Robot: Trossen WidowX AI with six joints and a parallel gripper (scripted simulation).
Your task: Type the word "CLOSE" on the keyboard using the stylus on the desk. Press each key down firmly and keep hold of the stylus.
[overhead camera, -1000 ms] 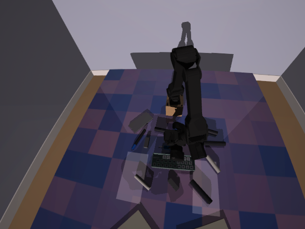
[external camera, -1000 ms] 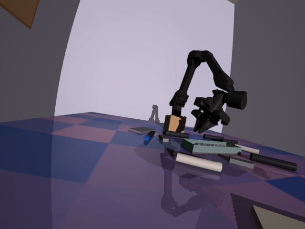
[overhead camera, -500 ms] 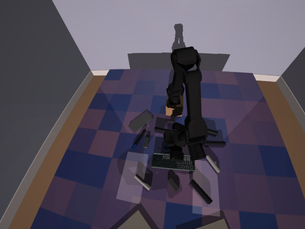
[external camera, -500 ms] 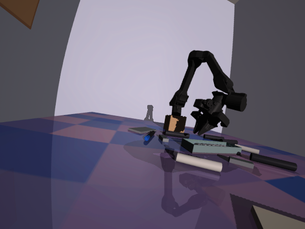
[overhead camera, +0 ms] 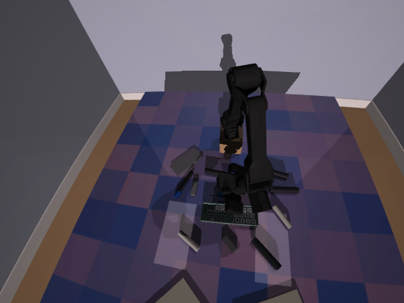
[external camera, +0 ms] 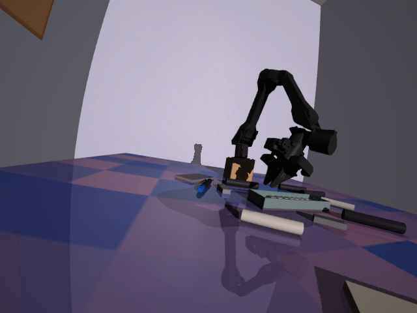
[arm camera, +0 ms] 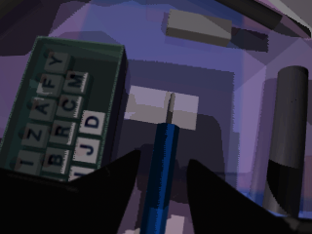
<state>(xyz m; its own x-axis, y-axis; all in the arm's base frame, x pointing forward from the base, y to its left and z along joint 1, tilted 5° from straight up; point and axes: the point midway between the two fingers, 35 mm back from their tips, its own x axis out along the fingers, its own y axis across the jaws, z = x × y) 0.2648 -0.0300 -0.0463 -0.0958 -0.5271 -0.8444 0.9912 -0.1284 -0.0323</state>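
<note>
The blue stylus [overhead camera: 220,195] [arm camera: 163,171] with its thin grey tip lies on the desk behind the keyboard. The keyboard [overhead camera: 206,215] [external camera: 296,205] [arm camera: 108,80] is a green tray of lettered keys. In the wrist view it is at left; its C key [arm camera: 69,105] is readable, and part of the keyboard is hidden by the gripper. My gripper [external camera: 269,184] [arm camera: 164,161] is open and empty, above the desk with its fingers pointing down. In the wrist view the stylus runs between the fingers with a gap on each side. In the top view the arm hides the fingertips.
A grey block [overhead camera: 194,188] [arm camera: 197,27] and a blue-ended dark pen [overhead camera: 183,184] [external camera: 202,186] lie left of the stylus. A dark rod [overhead camera: 213,171] [arm camera: 291,119] lies behind it. A white rod [overhead camera: 188,240] and a black rod [overhead camera: 266,253] lie in front of the keyboard.
</note>
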